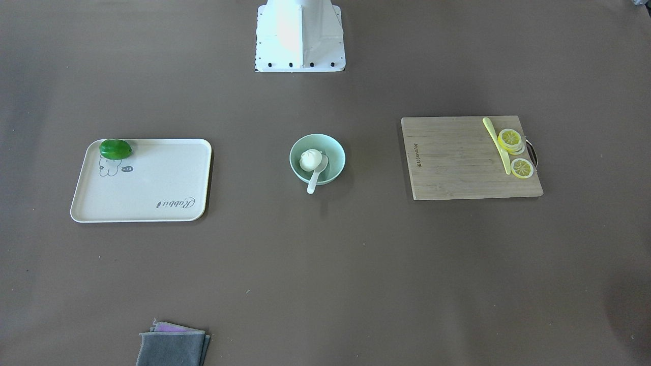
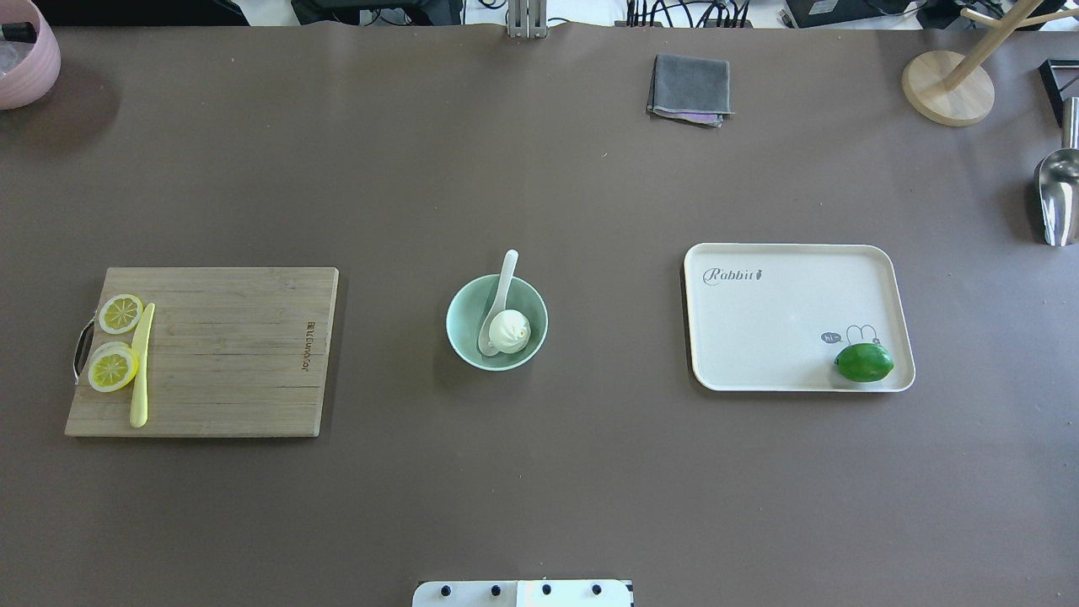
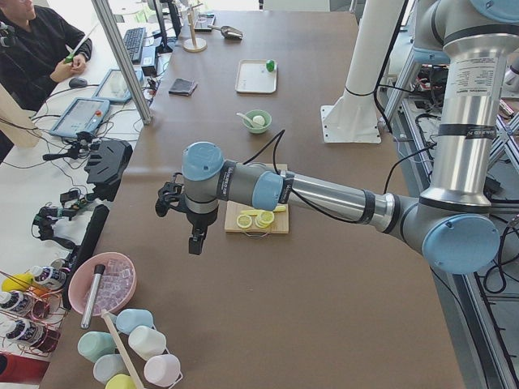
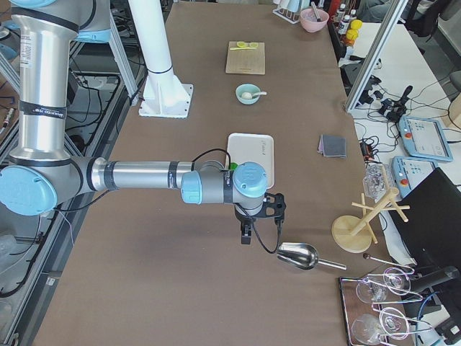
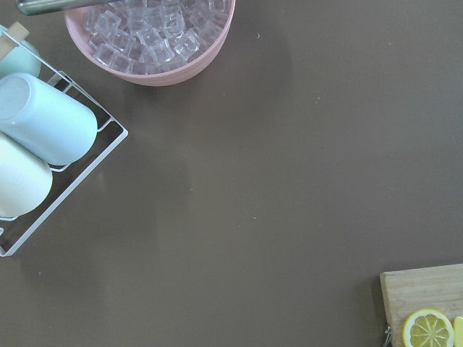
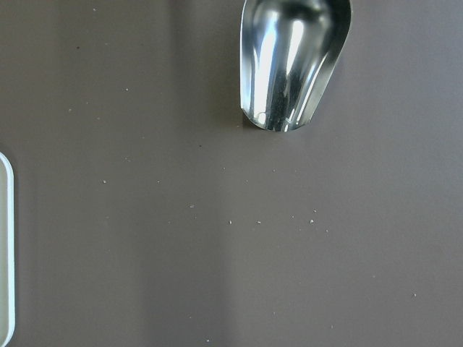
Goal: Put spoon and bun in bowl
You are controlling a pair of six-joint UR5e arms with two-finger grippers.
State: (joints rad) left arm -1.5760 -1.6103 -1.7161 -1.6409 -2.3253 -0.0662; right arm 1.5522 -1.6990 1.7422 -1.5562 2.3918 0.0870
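Bun (image 2: 511, 330) and spoon (image 2: 506, 278) in bowl (image 2: 462, 334) — arms (image 3: 324, 194) only in side views

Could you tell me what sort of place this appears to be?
Most likely a robotics lab staged as a mock kitchen: the left arm extends over a brown table, a teach pendant lies on a side bench, and lemon slices sit on a cutting board.

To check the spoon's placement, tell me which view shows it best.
Overhead exterior: the spoon lies unobstructed in the bowl, scoop beside the bun. Front-facing shows it similarly; side views show it tiny; wrist views miss it.
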